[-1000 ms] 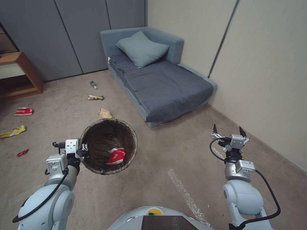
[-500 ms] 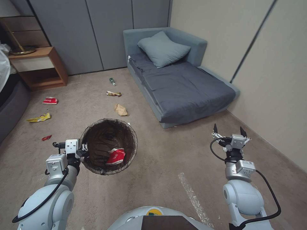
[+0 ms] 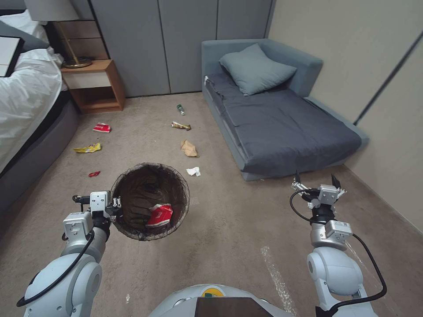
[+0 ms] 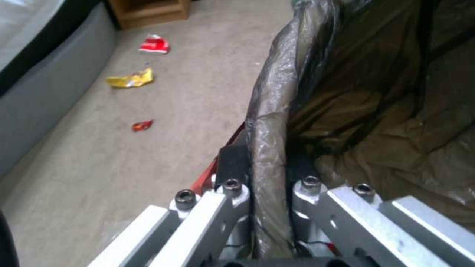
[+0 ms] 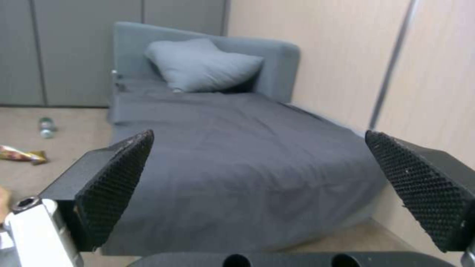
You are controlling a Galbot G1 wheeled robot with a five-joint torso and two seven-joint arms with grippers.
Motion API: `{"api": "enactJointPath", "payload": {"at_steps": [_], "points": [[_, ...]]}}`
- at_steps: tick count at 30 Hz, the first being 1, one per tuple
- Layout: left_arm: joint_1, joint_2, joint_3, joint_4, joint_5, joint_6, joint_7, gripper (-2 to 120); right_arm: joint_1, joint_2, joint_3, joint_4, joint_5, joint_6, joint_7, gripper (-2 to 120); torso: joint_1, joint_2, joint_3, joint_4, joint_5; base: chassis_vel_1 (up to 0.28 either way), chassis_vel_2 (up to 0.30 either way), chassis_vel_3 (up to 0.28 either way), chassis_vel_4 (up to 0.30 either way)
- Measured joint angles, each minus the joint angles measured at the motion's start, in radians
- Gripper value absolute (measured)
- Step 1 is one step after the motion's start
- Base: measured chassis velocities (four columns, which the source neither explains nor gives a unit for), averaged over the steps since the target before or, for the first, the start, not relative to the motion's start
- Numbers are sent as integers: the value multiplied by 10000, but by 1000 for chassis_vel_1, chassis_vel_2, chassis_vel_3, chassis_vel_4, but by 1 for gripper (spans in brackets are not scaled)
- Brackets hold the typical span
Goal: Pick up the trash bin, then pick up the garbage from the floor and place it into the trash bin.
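The left hand (image 3: 115, 206) is clamped on the left rim of the trash bin (image 3: 132, 185), carried above the floor; one red-white wrapper (image 3: 159, 215) already lies inside. The right hand (image 3: 316, 179) is spread wide and empty at near right. Remaining garbage lies farther ahead: white tissue (image 3: 193, 171) nearest, then brown paper bag (image 3: 189, 148). Recommended procedure: keep the bin level, take the tissue first, and lower the right hand squarely over it.
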Motion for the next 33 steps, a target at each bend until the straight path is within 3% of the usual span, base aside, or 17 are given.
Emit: {"api": "enactJointPath", "payload": {"at_steps": [33], "points": [[52, 64, 44, 0, -5, 0, -69, 4, 8, 111, -338, -70, -149, 10, 430, 100, 0, 0, 0, -2, 0, 47, 49, 50, 45]]}}
